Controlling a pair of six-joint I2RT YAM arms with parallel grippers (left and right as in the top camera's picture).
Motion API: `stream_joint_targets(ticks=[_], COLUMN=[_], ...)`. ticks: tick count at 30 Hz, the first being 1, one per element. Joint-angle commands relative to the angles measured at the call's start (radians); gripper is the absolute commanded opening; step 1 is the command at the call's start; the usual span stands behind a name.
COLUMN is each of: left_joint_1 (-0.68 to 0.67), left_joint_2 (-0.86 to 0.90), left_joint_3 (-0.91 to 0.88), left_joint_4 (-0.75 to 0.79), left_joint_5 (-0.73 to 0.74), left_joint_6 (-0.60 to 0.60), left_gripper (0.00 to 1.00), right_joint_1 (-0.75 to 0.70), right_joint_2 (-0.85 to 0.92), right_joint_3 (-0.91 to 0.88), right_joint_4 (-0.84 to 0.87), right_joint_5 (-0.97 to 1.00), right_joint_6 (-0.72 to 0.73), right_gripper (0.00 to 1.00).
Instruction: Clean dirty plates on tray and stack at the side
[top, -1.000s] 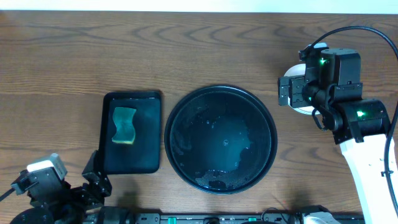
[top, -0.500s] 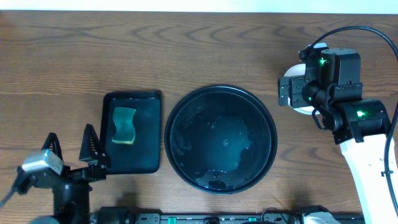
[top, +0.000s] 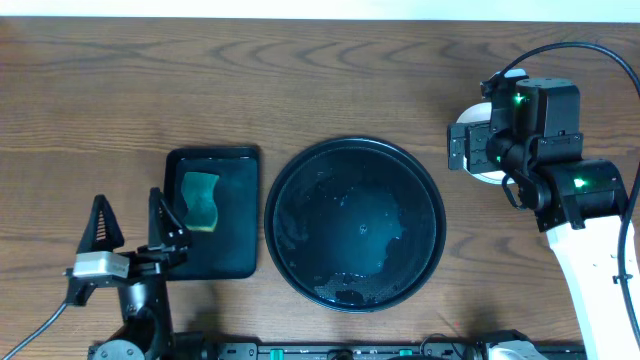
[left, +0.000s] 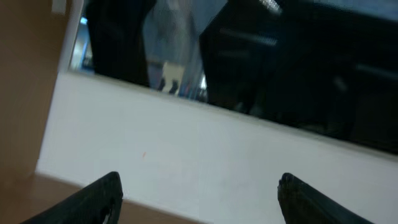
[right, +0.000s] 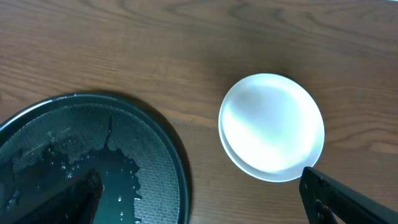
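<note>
In the overhead view, the round black tray (top: 283, 190) lies in the middle of the tabletop (top: 320, 80). It is wet and carries no plate. The plates (top: 488, 178) show only as a white edge under the right arm (top: 545, 165), just beside the tray on its right. On the left, a green sponge (top: 200, 200) rests in the small rectangular tray (top: 235, 240). The left hand (top: 132, 232) stands open next to that tray and grips nothing.

In the left wrist view, the left hand (left: 199, 190) points at a pale wall, with only empty space between its fingers.

In the right wrist view, the right hand (right: 199, 180) is wide open and empty, above the plates (right: 272, 127). They sit stacked on the wood, a clean white one on top, apart from the tray rim (right: 177, 155).

I judge that cleaning is not finished. The next move calls only for reaching down with the left hand to grasp the sponge without touching the stack.
</note>
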Motion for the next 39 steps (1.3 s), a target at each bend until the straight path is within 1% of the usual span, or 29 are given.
stream_joint_targets(ticks=[1,4,6,7,10,13,19,22,24,39], left_joint_1=[0.005,0.005,0.005,0.005,0.005,0.005,0.005,0.005,0.005,0.005], left_joint_2=[-0.009,-0.009,-0.009,-0.009,-0.009,-0.009,-0.009,-0.009,-0.009,-0.007], left_joint_3=[-0.093,-0.196,-0.24,-0.257,-0.257,-0.257,-0.257,-0.257,-0.257,-0.257], left_joint_4=[0.116,0.274,0.334,0.353,0.326,0.255,-0.089,-0.235,-0.305,-0.315], left_joint_5=[0.016,0.016,0.016,0.016,0.011,0.001,0.002,0.001,0.001,0.004], left_joint_6=[-0.004,-0.005,-0.012,-0.013,-0.011,-0.012,-0.058,-0.07,-0.083,-0.08], left_gripper=[0.8,0.8,0.8,0.8,0.8,0.8,0.8,0.8,0.8,0.8], right_joint_1=[0.008,0.008,0.008,0.008,0.008,0.008,0.008,0.008,0.008,0.008], right_joint_2=[-0.01,-0.01,-0.01,-0.01,-0.01,-0.01,-0.01,-0.01,-0.01,-0.01], right_joint_3=[0.011,0.011,0.011,0.011,0.011,0.011,0.011,0.011,0.011,0.011], right_joint_4=[0.001,0.001,0.0,0.001,0.001,0.001,0.001,0.001,0.001,0.001], right_joint_5=[0.006,0.007,0.007,0.006,0.007,0.006,0.007,0.007,0.007,0.006], right_joint_6=[-0.011,-0.011,-0.011,-0.011,-0.011,-0.011,-0.011,-0.011,-0.011,-0.011], right_gripper=[0.99,0.99,0.99,0.99,0.99,0.99,0.99,0.99,0.99,0.99])
